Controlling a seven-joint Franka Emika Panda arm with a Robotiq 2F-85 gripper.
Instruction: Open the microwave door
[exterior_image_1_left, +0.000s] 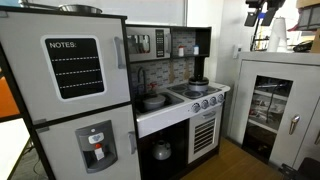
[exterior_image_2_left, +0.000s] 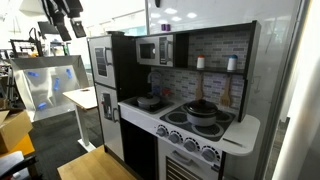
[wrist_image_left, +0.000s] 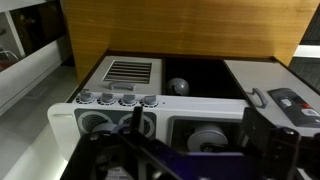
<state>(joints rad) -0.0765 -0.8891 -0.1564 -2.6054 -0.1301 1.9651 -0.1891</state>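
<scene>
— Starting at the jaws: open or closed?

— Open. In the wrist view they are dark, blurred shapes along the near edge. In both exterior views the robot arm (exterior_image_1_left: 262, 14) (exterior_image_2_left: 63, 16) sits high against the top edge.

— What lies beneath them?

— The wrist view looks down on a row of stove knobs (wrist_image_left: 115, 99). Beyond the knobs is the oven door (wrist_image_left: 132, 72) with its grille, and beyond that the wooden floor (wrist_image_left: 180, 25).

— And the microwave door?

— The microwave door (exterior_image_1_left: 142, 43) (exterior_image_2_left: 149, 51) is in the upper part of the toy kitchen (exterior_image_1_left: 203, 40), above the worktop (exterior_image_1_left: 160, 113). It has a white frame and a dark window, with the button strip beside the window, and it sits flush and shut. The arm is well apart from it. In an exterior view the arm is far off to the right and higher (exterior_image_1_left: 262, 14). In an exterior view it is up at the left (exterior_image_2_left: 63, 16).

— What surrounds it?

— Just left of it stands the white fridge (exterior_image_1_left: 60, 100), with a chalkboard (exterior_image_1_left: 75, 68) headed "NOTES:". Below it, a grey pot (exterior_image_1_left: 153, 100) rests in the sink. To the right a pot (exterior_image_1_left: 198, 84) sits on a burner. Further right is a separate white cabinet (exterior_image_1_left: 291, 75) with a glass door.
</scene>
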